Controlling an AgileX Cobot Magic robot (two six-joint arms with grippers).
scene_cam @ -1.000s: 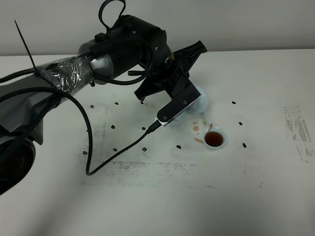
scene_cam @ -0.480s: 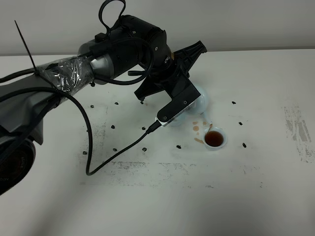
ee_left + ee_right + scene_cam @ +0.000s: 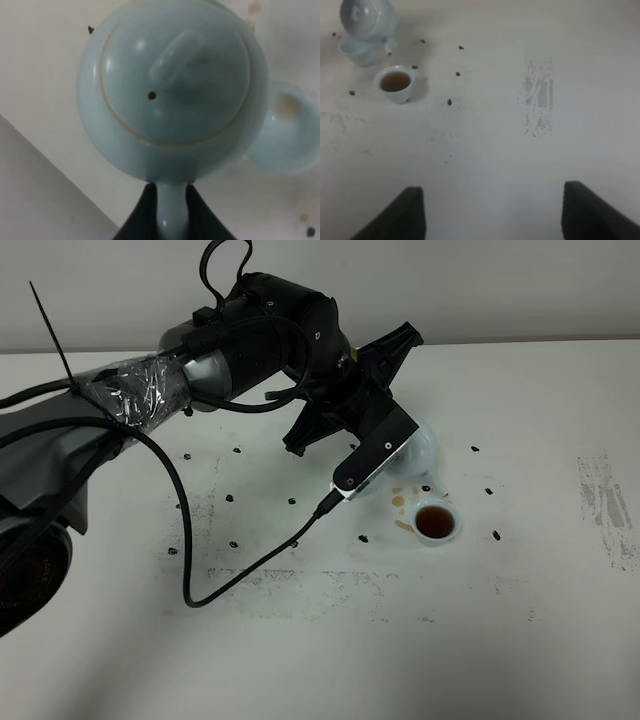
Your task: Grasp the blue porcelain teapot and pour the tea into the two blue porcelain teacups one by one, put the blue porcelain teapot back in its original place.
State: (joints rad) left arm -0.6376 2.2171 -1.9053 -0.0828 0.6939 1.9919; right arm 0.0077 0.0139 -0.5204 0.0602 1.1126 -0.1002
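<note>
My left gripper (image 3: 399,433) is shut on the loop handle of the pale blue teapot (image 3: 418,446) and holds it just above and behind a small pale-blue teacup (image 3: 436,523) full of dark tea. In the left wrist view the teapot's lid (image 3: 172,82) fills the frame, its handle sits between the fingers (image 3: 145,212), and a second teacup (image 3: 285,131) sits beside the pot. In the right wrist view the teapot (image 3: 366,19) hangs over that second cup (image 3: 356,54), next to the filled cup (image 3: 395,83). My right gripper (image 3: 497,215) is open and empty, far from them.
Brown tea drops (image 3: 400,502) stain the white table beside the filled cup. Small black marks (image 3: 496,534) are scattered around. A black cable (image 3: 240,565) trails from the left arm across the table. A scuffed grey patch (image 3: 540,97) lies to the right.
The thin stream of tea into the filled cup has stopped. The left arm has turned and shifted the teapot a little to the right.
</note>
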